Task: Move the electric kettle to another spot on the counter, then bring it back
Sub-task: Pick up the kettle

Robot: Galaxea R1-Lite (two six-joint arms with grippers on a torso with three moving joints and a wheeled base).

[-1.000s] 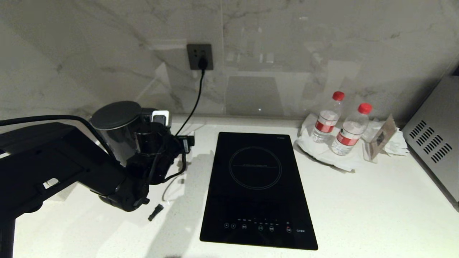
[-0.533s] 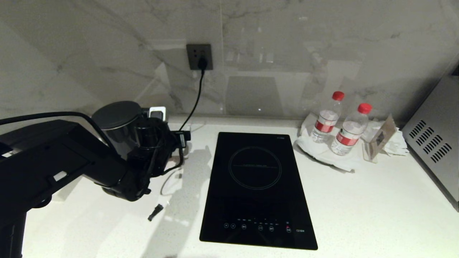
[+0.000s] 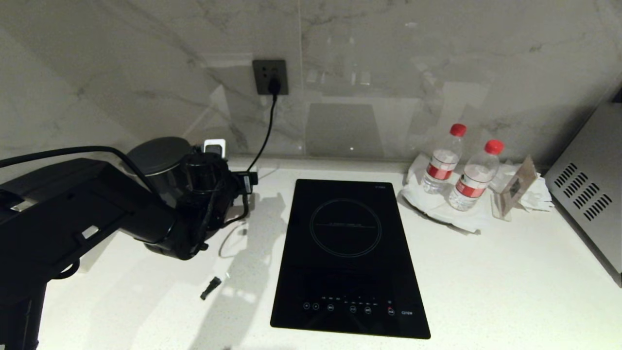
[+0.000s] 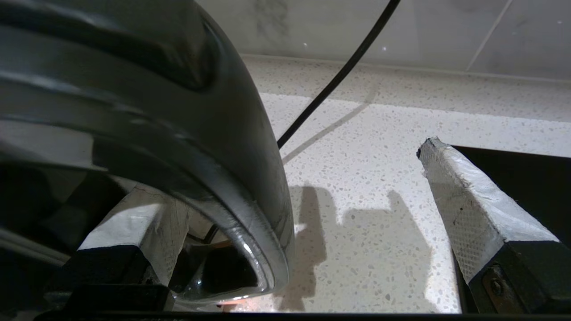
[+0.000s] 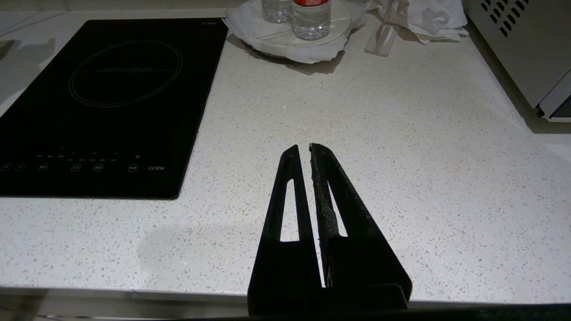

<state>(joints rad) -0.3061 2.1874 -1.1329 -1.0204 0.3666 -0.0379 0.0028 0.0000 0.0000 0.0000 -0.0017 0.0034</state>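
Observation:
The electric kettle (image 3: 158, 158), glossy black with a flat lid, stands at the back left of the white speckled counter (image 3: 486, 272). My left gripper (image 3: 232, 166) is at its right side, by the handle. In the left wrist view the curved black handle (image 4: 200, 133) stands between the open jaws of the left gripper (image 4: 285, 174). One taped finger (image 4: 129, 223) is behind the loop and the other finger (image 4: 464, 200) is far off it over bare counter. My right gripper (image 5: 303, 147) hangs shut and empty over the counter's front edge.
A black induction hob (image 3: 347, 253) lies mid-counter. A black cord (image 3: 262, 141) runs from the wall socket (image 3: 270, 77) down behind the kettle. Two water bottles (image 3: 440, 160) stand on a plate at back right, beside a steel appliance (image 3: 588, 189). A small black piece (image 3: 210, 288) lies near the hob.
My left arm has reached further toward the wall, bringing the open gripper round the kettle's handle. The kettle has stayed where it was.

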